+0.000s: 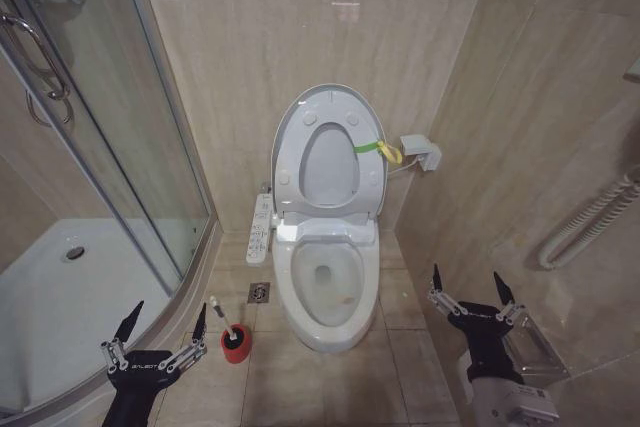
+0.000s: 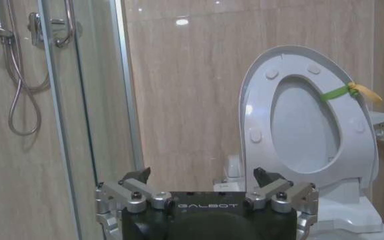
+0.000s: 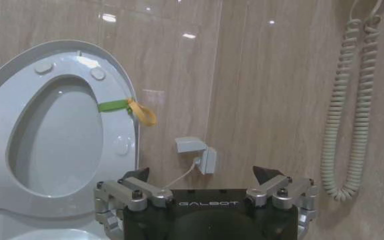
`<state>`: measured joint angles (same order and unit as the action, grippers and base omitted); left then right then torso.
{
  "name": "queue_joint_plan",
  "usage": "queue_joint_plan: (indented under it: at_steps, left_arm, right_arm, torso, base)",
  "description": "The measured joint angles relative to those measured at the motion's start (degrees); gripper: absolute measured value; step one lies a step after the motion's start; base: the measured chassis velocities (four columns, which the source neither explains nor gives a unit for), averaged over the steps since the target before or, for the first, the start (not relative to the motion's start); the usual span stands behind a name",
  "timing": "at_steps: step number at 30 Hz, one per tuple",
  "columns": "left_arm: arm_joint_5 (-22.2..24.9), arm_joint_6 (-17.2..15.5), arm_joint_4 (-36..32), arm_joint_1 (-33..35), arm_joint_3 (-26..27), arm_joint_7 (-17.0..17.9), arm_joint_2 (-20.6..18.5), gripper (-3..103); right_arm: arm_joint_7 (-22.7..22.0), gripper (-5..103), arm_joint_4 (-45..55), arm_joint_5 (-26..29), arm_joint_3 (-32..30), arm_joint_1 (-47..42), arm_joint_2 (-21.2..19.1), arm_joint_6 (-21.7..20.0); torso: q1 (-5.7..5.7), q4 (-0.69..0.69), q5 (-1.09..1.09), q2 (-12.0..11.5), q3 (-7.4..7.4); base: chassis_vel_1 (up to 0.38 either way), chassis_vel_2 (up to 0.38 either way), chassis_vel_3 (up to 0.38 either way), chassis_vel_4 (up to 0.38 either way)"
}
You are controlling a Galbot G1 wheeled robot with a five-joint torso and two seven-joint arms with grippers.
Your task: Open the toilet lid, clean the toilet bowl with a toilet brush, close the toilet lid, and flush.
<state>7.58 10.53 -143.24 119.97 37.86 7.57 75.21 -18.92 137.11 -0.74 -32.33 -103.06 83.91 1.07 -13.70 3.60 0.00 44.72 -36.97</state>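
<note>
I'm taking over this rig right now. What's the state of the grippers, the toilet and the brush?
Left gripper: open, empty, low beside the brush.
Right gripper: open, empty, low to the right of the bowl.
Lid: up, leaning against the wall. Brush stands in its red holder on the floor, left of the bowl.
Done: lid opened.
Left: scrub the bowl, close the lid, flush.

Standing in the room are one toilet bowl [image 1: 325,292], one raised toilet lid [image 1: 330,152], one toilet brush [image 1: 222,314], one red holder cup [image 1: 236,343] and two end effectors, the left end effector [image 1: 166,319] and the right end effector [image 1: 468,283].
</note>
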Motion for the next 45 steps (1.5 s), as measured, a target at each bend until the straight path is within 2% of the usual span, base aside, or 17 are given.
queue_joint_plan:
  at_steps: [45]
  left_arm:
    - [0.0, 0.0, 0.0, 0.0, 0.0, 0.0, 0.0, 100]
  right_arm:
    - [0.0, 100, -0.01, 0.0, 0.0, 0.01, 0.0, 0.0]
  torso:
    - [-0.01, 0.0, 0.0, -0.01, 0.0]
  base:
    - [-0.009, 0.005, 0.008, -0.007]
